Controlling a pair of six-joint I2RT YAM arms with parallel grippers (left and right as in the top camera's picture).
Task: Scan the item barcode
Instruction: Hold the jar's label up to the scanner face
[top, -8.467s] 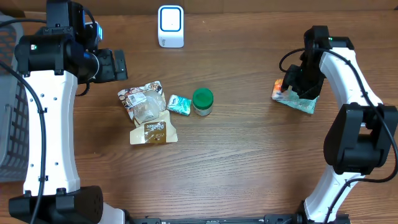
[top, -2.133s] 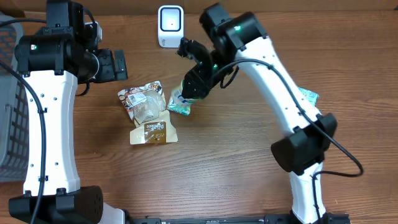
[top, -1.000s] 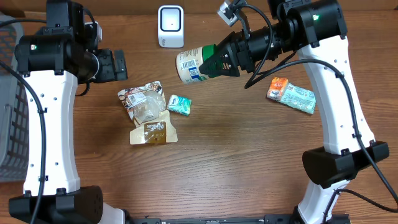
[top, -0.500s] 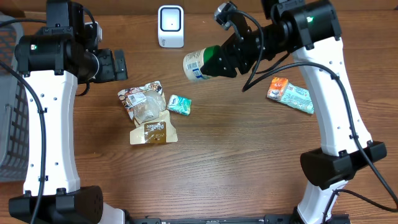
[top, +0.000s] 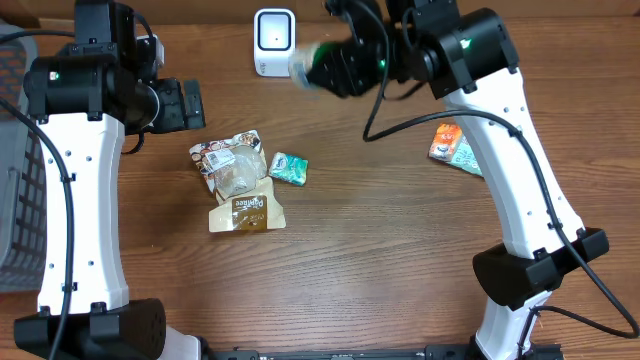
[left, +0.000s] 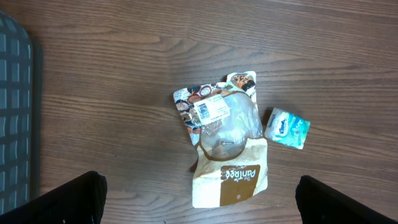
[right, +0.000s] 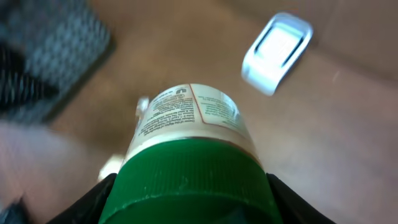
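My right jaws clamp the green-lidded plastic jar by its lid, near the white boxy scanner; my left jaws gape wide.

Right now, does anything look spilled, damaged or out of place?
Nothing stands out. The green-lidded white jar is held sideways in the right gripper near the white box-shaped scanner, lid on. The brown-and-clear snack pouches, small teal packet and orange-teal packet lie flat on the wooden table, nothing spilled.
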